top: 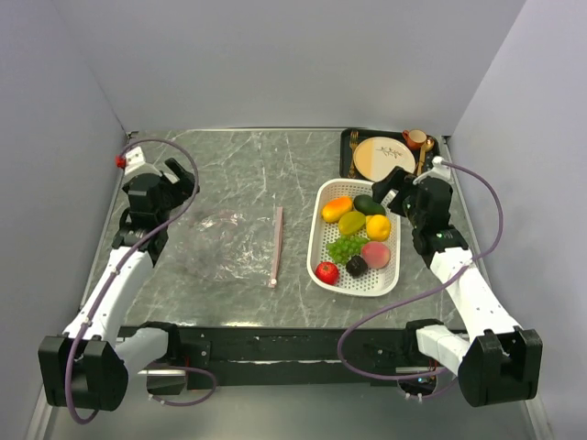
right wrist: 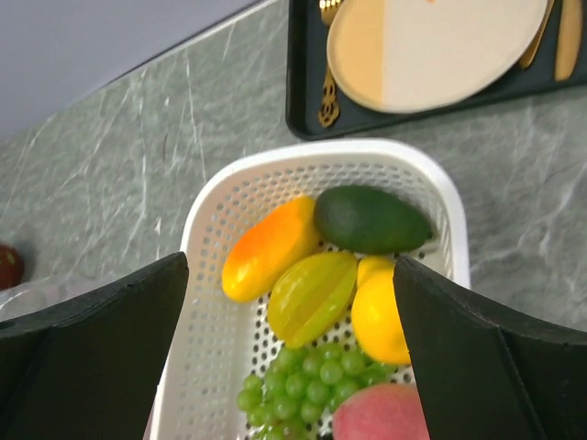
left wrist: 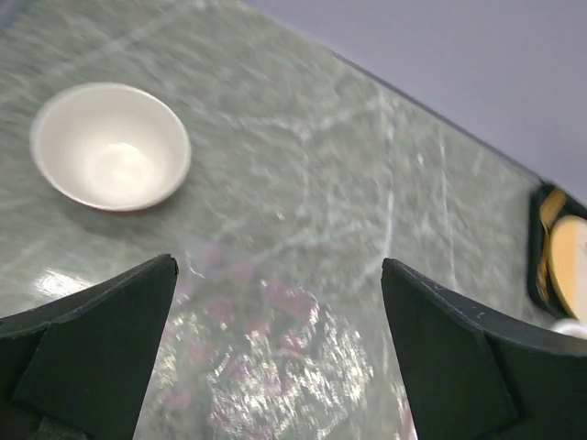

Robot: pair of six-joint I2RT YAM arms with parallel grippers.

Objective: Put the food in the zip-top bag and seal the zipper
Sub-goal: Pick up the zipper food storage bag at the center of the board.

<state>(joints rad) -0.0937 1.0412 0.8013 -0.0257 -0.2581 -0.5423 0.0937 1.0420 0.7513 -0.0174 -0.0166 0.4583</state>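
The food lies in a white perforated basket [top: 398, 264]: orange mango [top: 337, 209], dark green avocado [top: 369, 204], yellow lemon [top: 378, 225], green grapes [top: 345, 247], pink peach [top: 375, 254], red tomato [top: 326, 271] and a small dark piece [top: 356, 266]. The clear zip-top bag [top: 225, 243] lies flat mid-table, its pale pink zipper [top: 277, 246] along the right edge. My left gripper [top: 183, 180] is open and empty above the bag's far left part [left wrist: 266, 357]. My right gripper [top: 387, 183] is open and empty above the basket's far end [right wrist: 303, 156], at the right corner by the avocado [right wrist: 371, 220].
A black tray [top: 348, 147] with a cream plate [top: 383, 158], gold cutlery and a small cup stands at the back right, behind the basket. A white bowl [left wrist: 112, 147] sits on the table beyond the bag in the left wrist view. Grey walls close in on three sides.
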